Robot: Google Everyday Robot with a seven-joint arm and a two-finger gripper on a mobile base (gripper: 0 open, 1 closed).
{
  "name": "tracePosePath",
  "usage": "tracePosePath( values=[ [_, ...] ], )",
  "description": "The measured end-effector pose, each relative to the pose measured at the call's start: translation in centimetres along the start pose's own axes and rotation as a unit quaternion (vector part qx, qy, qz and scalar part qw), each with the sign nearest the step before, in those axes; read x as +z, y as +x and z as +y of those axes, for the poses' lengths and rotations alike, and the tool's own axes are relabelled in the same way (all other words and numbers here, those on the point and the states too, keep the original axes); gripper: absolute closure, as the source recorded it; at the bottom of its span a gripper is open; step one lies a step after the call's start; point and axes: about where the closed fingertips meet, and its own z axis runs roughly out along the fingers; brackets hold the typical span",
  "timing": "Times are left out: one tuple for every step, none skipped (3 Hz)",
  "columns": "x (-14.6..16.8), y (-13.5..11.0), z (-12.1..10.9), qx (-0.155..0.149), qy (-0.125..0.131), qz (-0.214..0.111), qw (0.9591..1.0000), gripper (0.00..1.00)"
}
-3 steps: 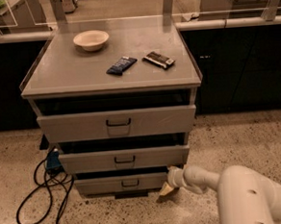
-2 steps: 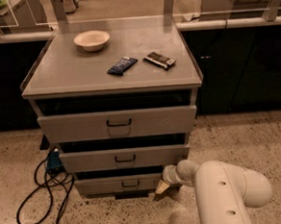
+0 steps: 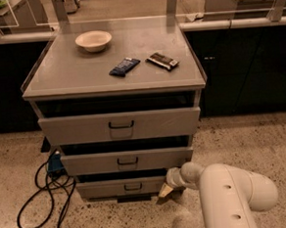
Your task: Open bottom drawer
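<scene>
The grey cabinet has three drawers. The bottom drawer (image 3: pixel 123 187) is the lowest, with a small dark wire handle (image 3: pixel 133 187) on its flat front. It stands slightly out, with a dark gap above it. My gripper (image 3: pixel 165 190) is low near the floor, at the bottom drawer's right end, to the right of the handle. My white arm (image 3: pixel 227 193) comes in from the lower right.
The cabinet top (image 3: pixel 81 76) bears a white bowl (image 3: pixel 93 40), a dark blue snack packet (image 3: pixel 124 66) and a dark snack bar (image 3: pixel 162 60). A black cable (image 3: pixel 45 191) loops over the speckled floor at the left. Dark counters stand behind.
My arm has swung left. The gripper has stayed at the bottom drawer's right end. The drawers look unchanged.
</scene>
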Motion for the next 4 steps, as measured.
tracePosePath(
  values=[
    [0.0,0.0,0.0,0.000,0.000,0.000,1.0000,0.00],
    [-2.0,1.8,4.8,0.026,-0.018,-0.014,0.9994,0.00],
    [-3.8,3.6,7.6,0.052,-0.027,-0.014,0.9982,0.00],
    [-3.8,3.6,7.6,0.052,-0.027,-0.014,0.9982,0.00]
  ],
)
